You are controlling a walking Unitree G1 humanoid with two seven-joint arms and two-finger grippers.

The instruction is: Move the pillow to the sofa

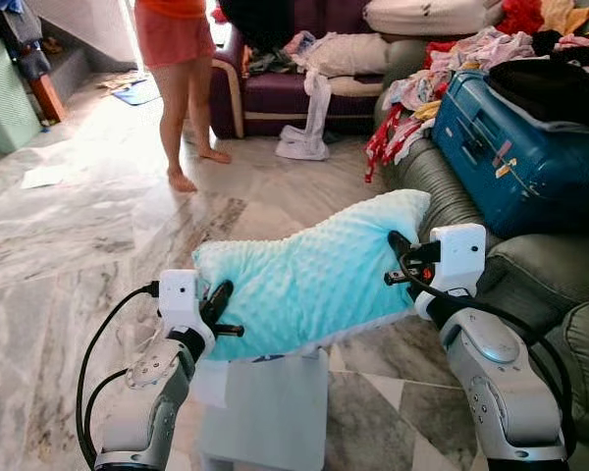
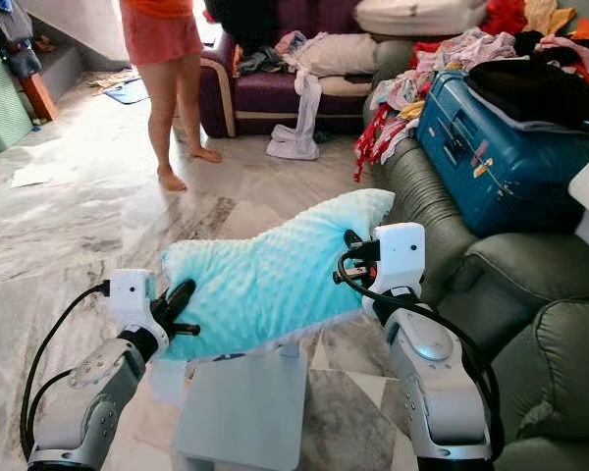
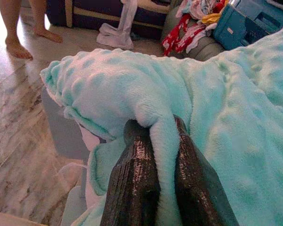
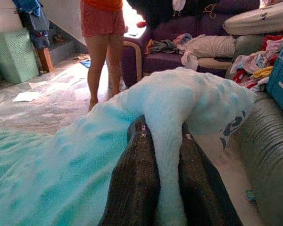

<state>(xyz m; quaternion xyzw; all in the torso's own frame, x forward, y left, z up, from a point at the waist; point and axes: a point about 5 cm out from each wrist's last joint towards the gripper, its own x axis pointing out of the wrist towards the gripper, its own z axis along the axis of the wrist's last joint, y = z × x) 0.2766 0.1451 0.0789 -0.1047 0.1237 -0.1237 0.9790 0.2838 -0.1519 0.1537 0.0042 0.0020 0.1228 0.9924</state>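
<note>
Fluffy dotted aqua pillow (image 1: 309, 280) is off the floor, pinched at both ends: left gripper (image 1: 219, 312) & right gripper (image 1: 401, 257) each clamp fabric. Grab done; still short of grey-green leather sofa (image 1: 545, 294), placing remains.

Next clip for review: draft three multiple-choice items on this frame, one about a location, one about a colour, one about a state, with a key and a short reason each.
1. Where is the blue suitcase?
A. on the marble floor
B. on the grey-green sofa
C. on the purple sofa

2. What colour is the pillow?
A. light turquoise
B. purple
C. orange

3. How is the pillow held?
A. lying loose on the floor
B. by a person's hand
C. pinched at both ends by the left gripper and the right gripper

Key:
1 B, it lies on the sofa seat among clothes.
2 A, its dotted fleece is pale turquoise.
3 C, each wrist view shows fabric clamped between two black fingers.
</note>
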